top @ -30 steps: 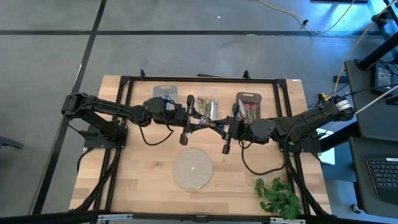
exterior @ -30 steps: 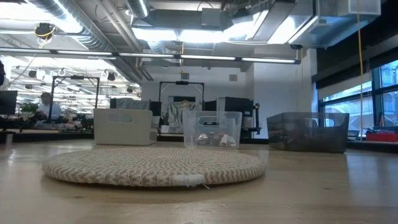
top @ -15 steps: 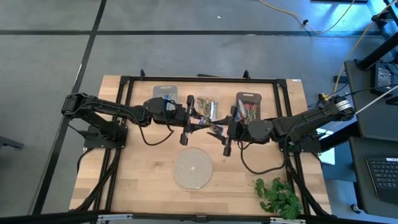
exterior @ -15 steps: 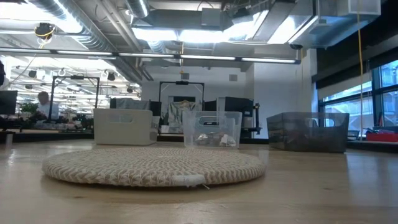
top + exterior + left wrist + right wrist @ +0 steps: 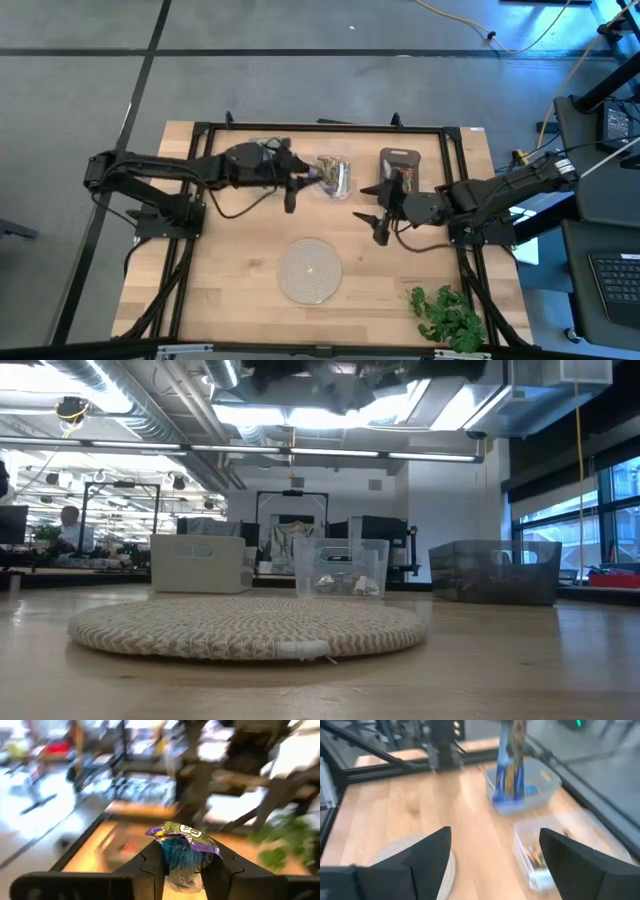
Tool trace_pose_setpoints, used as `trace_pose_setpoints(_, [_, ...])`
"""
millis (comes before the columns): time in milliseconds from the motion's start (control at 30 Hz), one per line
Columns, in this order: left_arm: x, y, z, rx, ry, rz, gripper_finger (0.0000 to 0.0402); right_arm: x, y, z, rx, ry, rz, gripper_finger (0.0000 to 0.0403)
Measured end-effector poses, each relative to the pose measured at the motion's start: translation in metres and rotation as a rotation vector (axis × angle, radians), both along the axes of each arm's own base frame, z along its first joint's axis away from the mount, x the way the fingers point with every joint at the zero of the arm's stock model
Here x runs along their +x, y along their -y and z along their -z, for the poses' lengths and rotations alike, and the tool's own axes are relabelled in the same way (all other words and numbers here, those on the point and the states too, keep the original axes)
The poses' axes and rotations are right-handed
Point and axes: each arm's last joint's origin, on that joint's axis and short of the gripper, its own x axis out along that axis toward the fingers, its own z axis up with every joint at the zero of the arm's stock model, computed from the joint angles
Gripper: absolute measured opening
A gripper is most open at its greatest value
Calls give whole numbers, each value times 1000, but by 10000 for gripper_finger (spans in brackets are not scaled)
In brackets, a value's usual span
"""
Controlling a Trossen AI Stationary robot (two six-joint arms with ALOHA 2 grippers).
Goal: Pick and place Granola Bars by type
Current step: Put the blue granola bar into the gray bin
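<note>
My left gripper [image 5: 292,190] is shut on a blue granola bar [image 5: 181,857] with a purple-green end. In the right wrist view this bar [image 5: 510,767] hangs upright over the far-left bin [image 5: 522,795], which holds a blue bar. My right gripper [image 5: 375,220] stands open with nothing between its fingers [image 5: 427,852], right of the table's middle. The middle clear bin [image 5: 335,172] holds tan-green bars. The right bin [image 5: 400,165] holds reddish bars. My left gripper pinches the blue bar between its two fingers [image 5: 150,862], one on each flat side. The bar's crimped purple-green end [image 5: 187,831] sticks out past the fingertips. The bar is lifted clear of the table and the bins.
A round woven mat [image 5: 311,270] lies at the near middle of the table, and a leafy sprig [image 5: 448,315] at the near right corner. A black frame [image 5: 330,128] borders the table. The three bins stand in a row along the far edge [image 5: 340,568].
The two grippers were together at the table's middle with the bar between them. My right gripper has opened, let go and drawn back toward the right edge. My left gripper has turned and carried the bar toward the far-left bin.
</note>
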Motion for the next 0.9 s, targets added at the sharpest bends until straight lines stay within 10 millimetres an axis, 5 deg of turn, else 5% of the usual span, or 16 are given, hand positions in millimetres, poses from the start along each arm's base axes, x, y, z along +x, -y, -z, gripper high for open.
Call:
trace_pose_setpoints(267, [-35,-44,24,-164,-323,-451,90,-13,13,10,43,-129,89,305])
trace_pose_setpoints(500, [-56,-84,55,-377,-552,-672,90,-13,19,13,32,-169,116,305])
trace_pose_setpoints(900, [-53,-122,110,-609,-816,-693,90,-12,23,13,34,-168,134,305])
